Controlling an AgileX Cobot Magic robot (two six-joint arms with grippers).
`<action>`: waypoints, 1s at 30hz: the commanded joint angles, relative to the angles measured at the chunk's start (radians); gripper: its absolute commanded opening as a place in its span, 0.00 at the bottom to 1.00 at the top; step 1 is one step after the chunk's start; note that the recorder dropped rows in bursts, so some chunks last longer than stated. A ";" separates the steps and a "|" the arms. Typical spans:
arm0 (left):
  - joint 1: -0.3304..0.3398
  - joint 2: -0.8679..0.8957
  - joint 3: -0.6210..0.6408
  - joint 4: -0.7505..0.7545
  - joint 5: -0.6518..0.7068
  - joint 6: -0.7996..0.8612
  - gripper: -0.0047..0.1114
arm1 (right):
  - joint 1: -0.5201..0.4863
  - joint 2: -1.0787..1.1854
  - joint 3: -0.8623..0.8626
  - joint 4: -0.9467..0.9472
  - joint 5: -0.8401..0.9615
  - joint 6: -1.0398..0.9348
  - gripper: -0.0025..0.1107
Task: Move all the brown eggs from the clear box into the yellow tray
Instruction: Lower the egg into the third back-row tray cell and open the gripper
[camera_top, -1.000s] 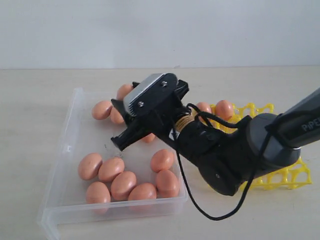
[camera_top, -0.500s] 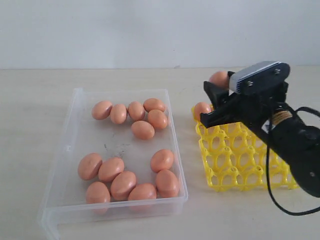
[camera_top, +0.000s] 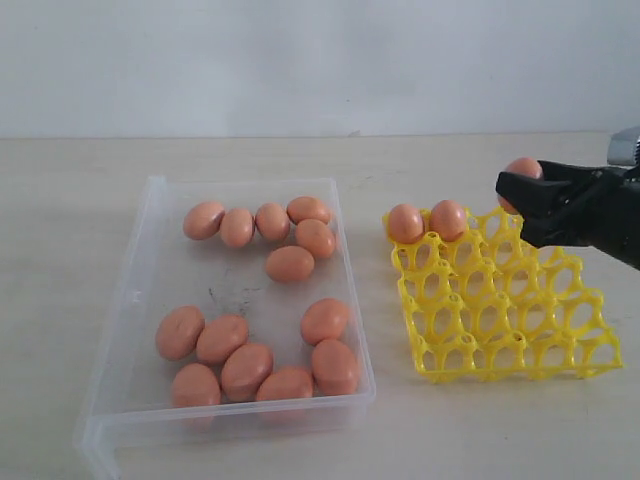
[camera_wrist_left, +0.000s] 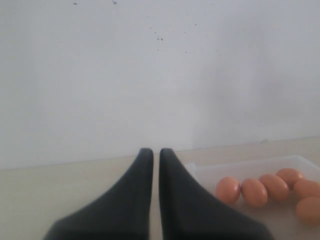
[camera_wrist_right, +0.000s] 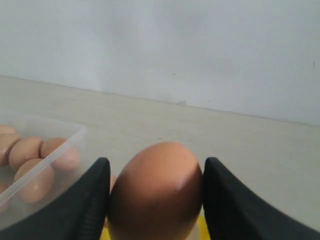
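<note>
Yellow plastic, mostly bare: the yellow tray (camera_top: 520, 345) at the lower right of the exterior frame carries only two brown eggs (camera_top: 405, 223), side by side in the cups of its upper left corner; every other cup I can see is unfilled. I judge the job to be in its early part, under a fifth done even if I credit the one in transit.

That third egg (camera_wrist_right: 155, 192) is clamped between my right fingers (camera_wrist_right: 87, 200); in the exterior frame they sit at the right edge, over the upper right part of the tray, and the egg looks not yet lowered into a cup.

The clear box (camera_top: 140, 260) takes up the left half of the frame on the desk (camera_top: 70, 180) and holds thirteen eggs; six lie in a loose cluster toward its upper end and seven are bunched at its lower end, with bare floor between the groups.

My count: sixteen eggs in all, thirteen in the box, two in the tray, one in the grip; one box, one tray.

My left fingers (camera_wrist_left: 132, 195) are drawn together with only a thin slit between them and hold nothing; they are out of the exterior frame.

What is left, as I read it: seat this egg, then fetch thirteen more.
</note>
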 joint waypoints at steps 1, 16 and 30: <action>-0.008 -0.002 0.003 -0.002 0.000 0.001 0.07 | -0.008 0.037 -0.036 -0.019 -0.011 0.011 0.02; -0.008 -0.002 0.003 -0.002 0.000 0.001 0.07 | 0.002 0.144 -0.083 0.062 -0.011 -0.026 0.02; -0.008 -0.002 0.003 -0.002 0.000 0.001 0.07 | 0.052 0.219 -0.142 0.148 -0.011 -0.049 0.02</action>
